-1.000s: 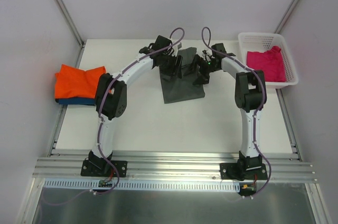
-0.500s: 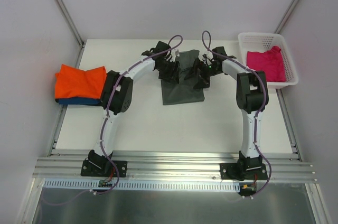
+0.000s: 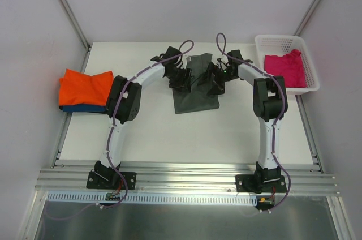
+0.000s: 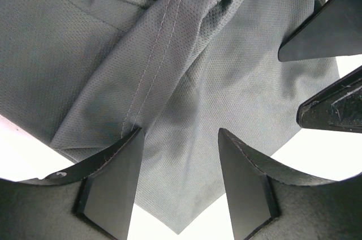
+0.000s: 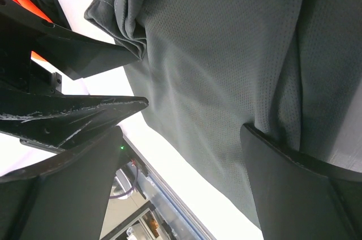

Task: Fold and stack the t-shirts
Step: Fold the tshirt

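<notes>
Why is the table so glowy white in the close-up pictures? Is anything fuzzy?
Left wrist view: the table burns out to plain white beside the dark grey t-shirt, whose weave stays sharp. Right wrist view: same glare, and the right tool's fingers are just black shapes. Top view: even light, soft shadows, nothing fuzzy.

The top camera looks down from high at the near side over the whole counter (image 3: 169, 132). Both wrist cameras sit very close above the grey shirt (image 4: 237, 81), which all three views share.

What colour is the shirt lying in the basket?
Magenta pink t-shirt; shows best in the top external view.
</notes>
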You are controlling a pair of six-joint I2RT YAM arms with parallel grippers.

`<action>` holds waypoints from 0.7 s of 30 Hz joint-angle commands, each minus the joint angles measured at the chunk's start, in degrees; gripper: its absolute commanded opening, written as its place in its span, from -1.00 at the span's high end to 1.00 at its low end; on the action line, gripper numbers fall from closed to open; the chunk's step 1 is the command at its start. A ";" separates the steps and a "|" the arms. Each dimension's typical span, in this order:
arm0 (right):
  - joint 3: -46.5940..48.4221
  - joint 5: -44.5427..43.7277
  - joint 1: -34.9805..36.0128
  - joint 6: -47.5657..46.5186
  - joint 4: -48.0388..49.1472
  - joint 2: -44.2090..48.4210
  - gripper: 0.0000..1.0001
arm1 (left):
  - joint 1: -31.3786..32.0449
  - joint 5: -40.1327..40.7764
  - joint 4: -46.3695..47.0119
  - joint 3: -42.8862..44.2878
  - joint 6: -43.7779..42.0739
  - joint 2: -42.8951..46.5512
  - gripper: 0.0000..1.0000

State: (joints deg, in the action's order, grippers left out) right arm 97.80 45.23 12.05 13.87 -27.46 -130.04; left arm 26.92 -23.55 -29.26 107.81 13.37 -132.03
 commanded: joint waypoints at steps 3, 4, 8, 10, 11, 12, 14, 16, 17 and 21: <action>1.52 -0.85 0.25 -1.21 -1.10 1.10 -0.81 | -0.11 -0.62 -0.63 0.29 0.87 2.74 -0.09; 1.26 -0.76 0.25 -1.30 -1.01 1.19 -0.81 | -0.02 -0.27 -0.63 0.30 0.79 3.00 -0.10; 1.08 -1.02 0.25 -1.13 -0.66 0.93 -0.80 | 0.15 0.96 -0.72 -1.19 -0.27 6.51 -0.09; 1.34 -0.94 0.43 -1.04 -0.75 0.49 -0.80 | 0.15 0.79 -0.80 -1.81 -0.27 7.66 -0.09; 1.78 -0.85 0.43 -1.04 -0.75 0.31 -0.81 | 0.15 0.53 -0.80 -2.51 0.08 8.62 -0.09; 1.96 -0.85 0.51 -0.95 -0.75 0.22 -0.80 | 0.15 0.26 -0.89 -2.95 0.26 8.89 -0.09; 2.31 -0.76 0.69 -0.86 -0.75 -0.04 -0.80 | 0.15 0.00 -0.89 -3.66 0.52 8.98 -0.09; 2.49 -0.67 0.95 -0.77 -0.49 -0.13 -0.80 | 0.24 0.00 -0.98 -3.92 0.43 8.54 -0.09; 2.57 -0.67 1.04 -0.69 -0.49 -0.04 -0.81 | 0.33 0.08 -0.98 -3.92 0.35 8.11 -0.11; 2.05 -0.67 1.31 -0.68 -0.31 0.48 -0.81 | 0.33 0.08 -0.98 -3.57 0.17 5.39 -0.11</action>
State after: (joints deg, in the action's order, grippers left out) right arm 98.15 44.82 12.69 13.89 -27.49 -130.04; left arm 27.00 -23.46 -29.87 104.36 13.52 -126.67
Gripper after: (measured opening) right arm 0.904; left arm 0.554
